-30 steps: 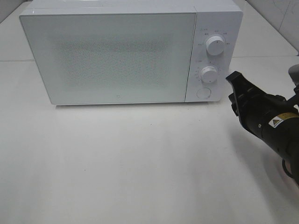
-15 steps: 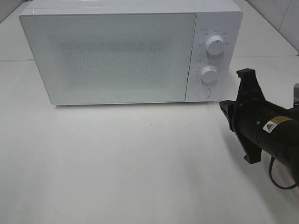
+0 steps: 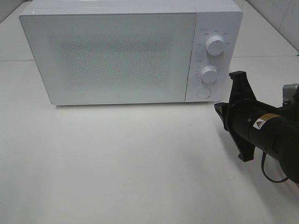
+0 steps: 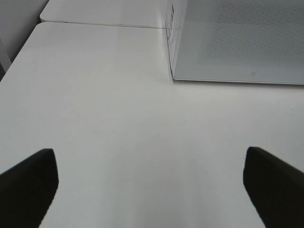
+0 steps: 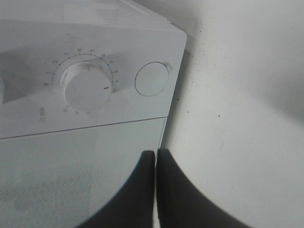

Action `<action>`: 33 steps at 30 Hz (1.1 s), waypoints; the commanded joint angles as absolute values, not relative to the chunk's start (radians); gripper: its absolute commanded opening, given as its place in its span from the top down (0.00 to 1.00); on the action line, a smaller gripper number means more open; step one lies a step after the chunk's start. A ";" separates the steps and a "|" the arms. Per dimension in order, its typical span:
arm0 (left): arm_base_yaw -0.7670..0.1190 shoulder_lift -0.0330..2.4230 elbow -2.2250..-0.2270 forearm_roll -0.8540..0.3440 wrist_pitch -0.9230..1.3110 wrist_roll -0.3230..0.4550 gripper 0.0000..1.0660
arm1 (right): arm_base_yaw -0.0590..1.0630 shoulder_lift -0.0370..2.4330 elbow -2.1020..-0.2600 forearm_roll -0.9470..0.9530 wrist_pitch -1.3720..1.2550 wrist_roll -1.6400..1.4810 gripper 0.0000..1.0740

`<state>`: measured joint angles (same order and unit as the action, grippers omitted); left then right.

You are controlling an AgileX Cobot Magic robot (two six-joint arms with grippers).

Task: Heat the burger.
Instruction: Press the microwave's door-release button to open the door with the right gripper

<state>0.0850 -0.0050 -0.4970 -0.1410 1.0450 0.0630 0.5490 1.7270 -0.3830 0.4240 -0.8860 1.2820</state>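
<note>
The burger is not in view. The white microwave [image 3: 117, 56] stands at the back of the table with its door [image 3: 112, 58] shut. It also shows in the left wrist view [image 4: 237, 42]. My right gripper [image 3: 218, 109] is shut and empty, its fingers pressed together [image 5: 156, 154]. It hovers over the table just right of and in front of the control panel, near the round button [image 3: 202, 93] below the lower knob [image 3: 209, 74]. The right wrist view shows that knob [image 5: 87, 90] and button [image 5: 152, 79]. My left gripper [image 4: 151, 190] is open and empty above bare table, left of the microwave's front.
The upper knob [image 3: 215, 45] sits at the top of the panel. The white table [image 3: 131, 163] stretches in front of the microwave. A second table top [image 4: 104, 9] adjoins at the back left. A tiled wall [image 3: 280, 14] rises at the far right.
My right gripper has rolled about its axis, dropped lower and edged left toward the microwave's lower right corner. The microwave door stays shut.
</note>
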 commanded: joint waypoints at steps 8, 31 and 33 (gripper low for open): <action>0.081 -0.027 -0.495 -0.144 1.036 0.063 0.08 | 0.461 1.826 -0.468 0.305 -0.896 1.328 1.00; 0.081 -0.027 -0.495 -0.143 1.036 0.063 0.08 | 0.366 2.037 -0.694 0.234 -0.853 1.371 1.00; 0.081 -0.027 -0.495 -0.143 1.036 0.063 0.08 | 0.363 2.060 -0.715 0.231 -0.849 1.383 1.00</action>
<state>0.0850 -0.0050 -0.4970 -0.1410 1.0450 0.0630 0.3700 2.0480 -0.6950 0.2470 -0.8600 1.3700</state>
